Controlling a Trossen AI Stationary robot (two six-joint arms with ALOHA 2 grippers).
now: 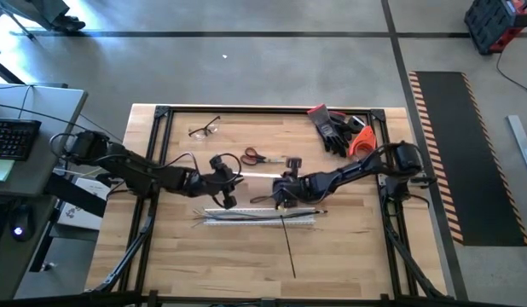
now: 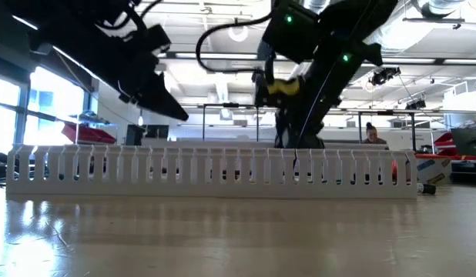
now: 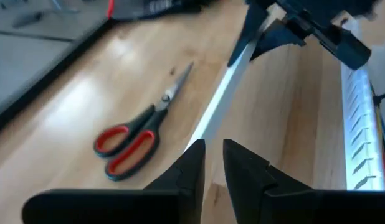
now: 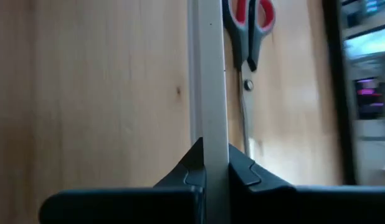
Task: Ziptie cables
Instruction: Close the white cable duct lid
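On the table [image 1: 349, 247], near the front of the middle, a long white duct [image 1: 259, 217] with many slots. In it, a thin loose bunch of cables [image 1: 246, 214], ends poking out left. Across the duct, a thin straight black ziptie [image 1: 288, 247], running toward the front edge. Behind the duct, a flat white strip [image 4: 211, 93], lying lengthwise. Right gripper [image 4: 211, 163] clamped tight on one end of the strip. Left gripper [image 3: 214, 152] just over the other end, fingers a little apart, holding nothing. Beside the strip, red-handled scissors [image 3: 139, 130].
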